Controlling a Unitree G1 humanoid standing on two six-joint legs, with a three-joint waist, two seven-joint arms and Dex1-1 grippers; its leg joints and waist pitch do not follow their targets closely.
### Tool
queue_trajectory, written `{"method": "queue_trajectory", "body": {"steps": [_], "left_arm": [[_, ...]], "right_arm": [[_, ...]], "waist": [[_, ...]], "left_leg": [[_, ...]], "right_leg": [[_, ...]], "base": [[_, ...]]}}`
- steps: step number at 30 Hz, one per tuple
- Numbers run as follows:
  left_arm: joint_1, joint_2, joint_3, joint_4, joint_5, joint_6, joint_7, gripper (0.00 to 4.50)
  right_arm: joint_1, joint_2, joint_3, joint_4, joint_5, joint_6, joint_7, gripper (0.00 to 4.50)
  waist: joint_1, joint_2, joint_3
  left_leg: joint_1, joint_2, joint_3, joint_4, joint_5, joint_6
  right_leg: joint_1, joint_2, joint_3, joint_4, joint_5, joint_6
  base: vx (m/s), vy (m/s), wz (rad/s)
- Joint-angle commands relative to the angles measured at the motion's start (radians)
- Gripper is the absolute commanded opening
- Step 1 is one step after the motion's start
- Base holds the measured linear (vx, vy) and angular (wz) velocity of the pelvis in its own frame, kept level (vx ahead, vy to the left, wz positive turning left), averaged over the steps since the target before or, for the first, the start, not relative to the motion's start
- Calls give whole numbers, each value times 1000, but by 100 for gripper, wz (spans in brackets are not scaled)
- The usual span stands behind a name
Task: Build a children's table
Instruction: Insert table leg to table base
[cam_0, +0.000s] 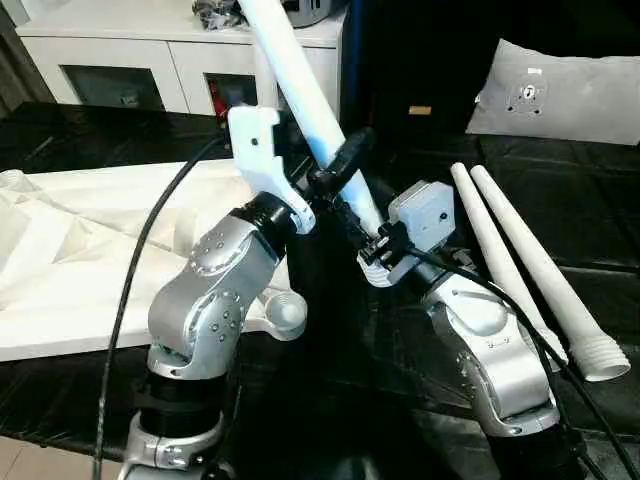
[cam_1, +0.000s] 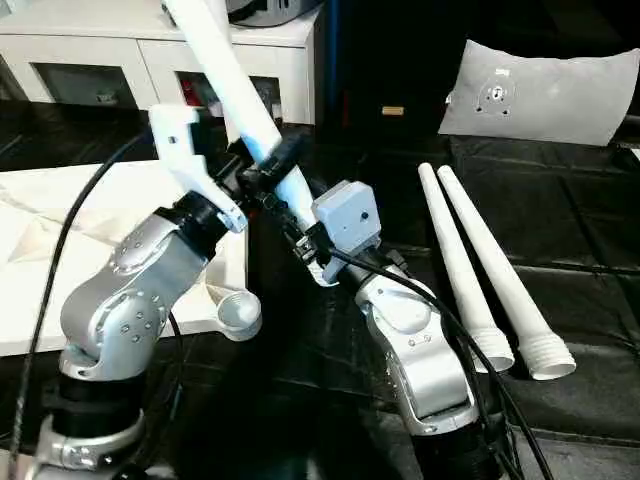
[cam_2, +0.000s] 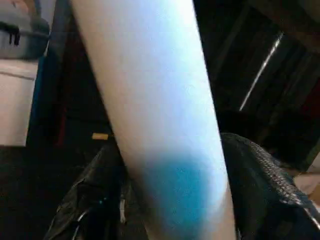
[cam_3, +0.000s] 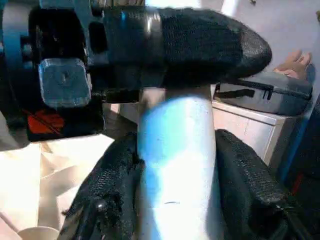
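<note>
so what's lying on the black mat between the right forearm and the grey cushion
Two loose white legs lie side by side on the black mat, between the right forearm and the grey cushion, seen in both eye views.

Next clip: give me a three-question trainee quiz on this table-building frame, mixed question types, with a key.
1. True or false: the right gripper is closed on the raised leg.
2. How many legs lie loose on the dark mat to the robot's right?
A) one B) two C) four
3. Fill in: the tabletop lies on the robot's ____ side.

Key
1. True. Its black fingers press both sides of the leg near its lower end, and the left gripper sits around the same leg a little higher.
2. B. Two loose legs lie side by side, threaded ends toward the robot, in front of the grey cushion.
3. Left.
</note>
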Motion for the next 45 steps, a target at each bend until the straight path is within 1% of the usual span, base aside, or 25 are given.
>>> {"method": "queue_trajectory", "body": {"steps": [1,3,5,6,10,15,18,21,23,25,26,27,29,30,31,32,37,38,39,40,41,42,43,44,45], "left_arm": [[0,-5,19,-29,-28,16,13,251],[4,-21,31,-37,-51,18,21,243],[4,-23,31,-36,-50,17,20,243],[5,-23,28,-35,-45,19,18,243],[11,-25,23,-26,-45,37,21,243],[18,-35,41,-21,-66,61,53,243],[18,-38,49,-20,-80,64,51,243],[17,-51,63,-20,-111,75,46,243],[15,-70,82,-21,-154,89,46,243],[9,-105,133,-15,-253,108,59,243],[6,-115,151,-11,-285,114,65,243],[6,-115,151,-11,-285,114,65,243],[-5,-131,186,1,-340,119,78,243],[-6,-132,190,2,-348,120,80,236],[-12,-141,208,7,-382,125,89,236],[-19,-163,242,16,-458,133,112,207],[-25,-189,276,26,-531,142,155,206],[-27,-199,292,31,-573,146,177,205],[-27,-199,292,31,-573,146,177,205],[-30,-200,302,36,-600,154,190,205],[-27,-193,301,36,-607,166,187,205],[-24,-183,297,34,-595,172,178,205],[-21,-171,288,30,-568,172,165,205],[-15,-112,234,17,-457,174,113,205],[-15,-112,234,17,-457,174,113,205]], "right_arm": [[4,2,-1,1,-6,-16,-7,184],[3,4,-1,8,-12,-24,-9,184],[2,3,-1,13,-13,-30,-10,184],[1,4,0,18,-14,-35,-10,184],[-5,2,8,27,-21,-42,-6,184],[-8,-1,17,32,-32,-52,-5,184],[-8,0,18,35,-34,-55,-7,184],[-9,3,17,39,-32,-56,-6,184],[-8,11,11,39,-17,-51,-5,184],[-11,10,10,37,-9,-45,3,184],[-11,8,11,36,-9,-45,8,184],[-11,8,11,36,-9,-45,8,184],[-10,6,16,35,-8,-43,15,184],[-9,6,16,35,-7,-43,16,184],[-8,6,19,33,-4,-42,19,184],[-6,6,24,29,-1,-39,25,184],[-5,6,28,27,0,-36,32,184],[-5,5,30,25,1,-35,35,184],[-5,5,30,25,1,-35,35,184],[-6,4,31,25,2,-33,37,184],[-5,4,33,24,1,-33,39,184],[-5,4,36,23,0,-32,41,184],[-4,4,38,23,-1,-31,42,184],[-4,5,39,21,-2,-27,44,184],[-4,5,39,21,-2,-27,44,184]], "waist": [[-1,-4,-60],[-1,-5,-59],[-1,-7,-60],[0,-5,-59],[-1,-6,-59],[-1,-4,-61],[-1,-5,-61],[0,-5,-60],[0,-6,-60],[-1,-6,-59],[-1,-6,-60],[-1,-7,-60],[-2,-6,-60],[-1,-6,-60],[0,-4,-60],[0,-4,-60],[0,-5,-62],[0,-5,-62],[1,-3,-61],[1,-5,-61],[1,-4,-61],[1,-3,-61],[1,-3,-60],[1,-4,-60],[2,-4,-60]], "left_leg": [[-1,65,-21,-74,-96,23],[-1,65,-21,-75,-103,26],[-1,64,-20,-74,-102,29],[0,65,-20,-74,-101,30],[-1,64,-20,-74,-101,30],[-1,64,-21,-72,-87,31],[-1,63,-21,-72,-86,34],[0,63,-19,-71,-94,33],[-1,63,-19,-71,-95,34],[-1,63,-19,-72,-99,34],[-1,63,-19,-71,-98,34],[-2,61,-18,-70,-94,37],[-1,61,-18,-70,-95,41],[-1,61,-18,-70,-96,41],[-1,61,-19,-69,-94,40],[-2,60,-18,-69,-94,37],[-1,61,-19,-68,-80,42],[-2,61,-19,-68,-78,44],[-1,60,-19,-67,-79,42],[-1,60,-19,-68,-82,41],[0,60,-19,-68,-83,39],[0,60,-19,-68,-85,39],[-1,61,-19,-69,-86,40],[0,61,-20,-69,-86,41],[0,62,-21,-72,-90,45]], "right_leg": [[56,-81,52,-72,-9,-213],[55,-80,52,-74,-27,-211],[55,-79,53,-75,-29,-206],[54,-79,52,-74,-33,-204],[54,-79,53,-75,-41,-199],[56,-78,52,-72,-11,-205],[55,-78,51,-72,-11,-206],[55,-79,52,-74,-21,-209],[55,-79,52,-73,-28,-213],[55,-79,52,-74,-33,-217],[55,-78,51,-73,-28,-220],[55,-77,52,-73,-22,-220],[54,-76,51,-74,-28,-214],[55,-76,51,-74,-31,-212],[55,-76,51,-73,-29,-211],[55,-76,51,-72,-29,-214],[57,-75,51,-71,-11,-209],[57,-75,51,-72,-12,-207],[56,-75,50,-72,-12,-210],[57,-75,50,-72,-15,-209],[57,-75,50,-72,-19,-209],[56,-75,50,-73,-26,-207],[56,-75,50,-74,-29,-204],[56,-75,50,-74,-35,-200],[54,-74,50,-77,-47,-191]], "base": [[0,0,0],[0,0,0],[0,0,0],[0,0,0],[0,0,0],[0,0,0],[0,0,0],[0,0,0],[0,0,0],[0,0,0],[0,0,0],[0,0,0],[0,0,0],[0,0,0],[0,0,0],[0,0,0],[0,0,0],[0,0,0],[0,0,0],[0,0,0],[0,0,0],[0,0,0],[0,0,0],[0,0,0],[0,0,0]]}}
